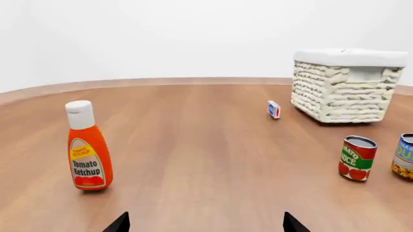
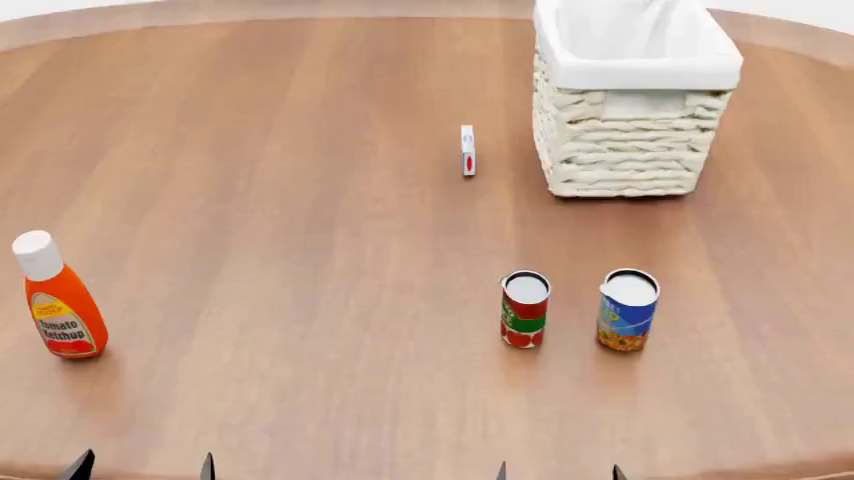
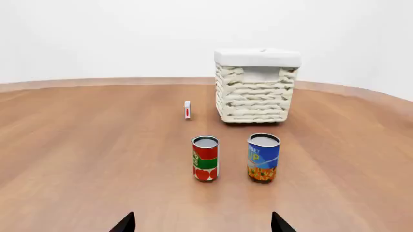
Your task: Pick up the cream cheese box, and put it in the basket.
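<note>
The cream cheese box (image 2: 467,150) stands on its thin edge on the wooden table, just left of the basket (image 2: 627,130). The box also shows in the left wrist view (image 1: 274,109) and the right wrist view (image 3: 187,109). The cream wicker basket with its white liner shows there too (image 1: 342,87) (image 3: 256,89). My left gripper (image 2: 142,467) is open and empty at the table's near edge, far from the box (image 1: 205,224). My right gripper (image 2: 558,472) is open and empty, near the front edge in front of the cans (image 3: 202,224).
A red-labelled tomato can (image 2: 523,309) and a blue-labelled can (image 2: 627,309) stand side by side between my right gripper and the basket. A tomato ketchup bottle (image 2: 56,297) stands at the near left. The round wooden table (image 2: 294,200) spreads all around.
</note>
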You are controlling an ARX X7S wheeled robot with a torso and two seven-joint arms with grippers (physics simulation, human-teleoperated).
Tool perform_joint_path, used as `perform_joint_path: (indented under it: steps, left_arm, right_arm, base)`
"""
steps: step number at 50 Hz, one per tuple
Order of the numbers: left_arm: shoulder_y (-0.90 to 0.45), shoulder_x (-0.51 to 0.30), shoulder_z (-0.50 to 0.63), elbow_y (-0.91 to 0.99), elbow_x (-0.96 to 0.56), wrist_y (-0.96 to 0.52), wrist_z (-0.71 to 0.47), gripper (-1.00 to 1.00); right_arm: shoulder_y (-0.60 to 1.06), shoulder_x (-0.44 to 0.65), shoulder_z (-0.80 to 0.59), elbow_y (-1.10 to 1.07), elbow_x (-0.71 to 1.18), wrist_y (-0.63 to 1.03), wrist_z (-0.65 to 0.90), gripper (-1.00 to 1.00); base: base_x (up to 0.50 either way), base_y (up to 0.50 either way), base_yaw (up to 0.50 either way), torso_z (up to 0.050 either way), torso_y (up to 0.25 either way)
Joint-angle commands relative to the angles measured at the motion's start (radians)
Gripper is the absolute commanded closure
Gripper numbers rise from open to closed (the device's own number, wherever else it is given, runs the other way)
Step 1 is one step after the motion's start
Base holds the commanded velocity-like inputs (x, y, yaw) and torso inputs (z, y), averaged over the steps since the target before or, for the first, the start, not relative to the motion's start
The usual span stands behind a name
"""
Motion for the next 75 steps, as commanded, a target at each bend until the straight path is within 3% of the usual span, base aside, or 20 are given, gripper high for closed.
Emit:
perform_joint_path:
  steps: [1, 11, 14, 16, 35, 49, 75]
  left_arm:
    - [0.001, -0.012, 0.013, 0.007, -0.012, -0.005, -0.013, -1.00]
    - [0.006, -0.046, 0.053, 0.010, -0.055, 0.002, -0.037, -1.00]
    - [-0.007, -0.050, 0.066, 0.000, -0.004, -0.017, -0.088, -1.00]
    - [0.005, -0.052, 0.060, 0.005, -0.063, 0.018, -0.056, -1.00]
    - [0.031, -0.082, 0.095, 0.058, -0.066, 0.026, -0.101, -1.00]
    - [0.248, -0.113, 0.096, 0.354, 0.005, 0.214, -0.184, -1.00]
    - [0.177, -0.133, 0.129, 0.265, -0.002, 0.176, -0.217, -1.00]
  right_arm:
    - [-0.002, 0.011, -0.013, -0.007, 0.011, 0.005, 0.013, -1.00]
    - [0.001, 0.043, -0.061, 0.015, 0.020, -0.033, 0.061, -1.00]
    - [0.000, 0.050, -0.069, 0.016, 0.025, -0.036, 0.067, -1.00]
    - [0.000, 0.054, -0.075, 0.015, 0.024, -0.037, 0.073, -1.00]
    - [-0.014, 0.081, -0.103, -0.011, 0.050, -0.043, 0.104, -1.00]
    - [-0.223, 0.122, -0.099, -0.299, 0.045, -0.186, 0.149, -1.00]
    - [-0.177, 0.142, -0.137, -0.234, 0.031, -0.176, 0.183, -1.00]
  base:
    - [0.00, 0.00, 0.00, 0.000, 0.000]
    - [0.00, 0.00, 0.00, 0.000, 0.000]
    - [0.00, 0.00, 0.00, 0.000, 0.000]
    - [0.00, 0.00, 0.00, 0.000, 0.000]
    - [0.00, 0.00, 0.00, 0.000, 0.000]
    - [0.00, 0.00, 0.00, 0.000, 0.000]
    - [0.07, -0.13, 0.00, 0.000, 0.000]
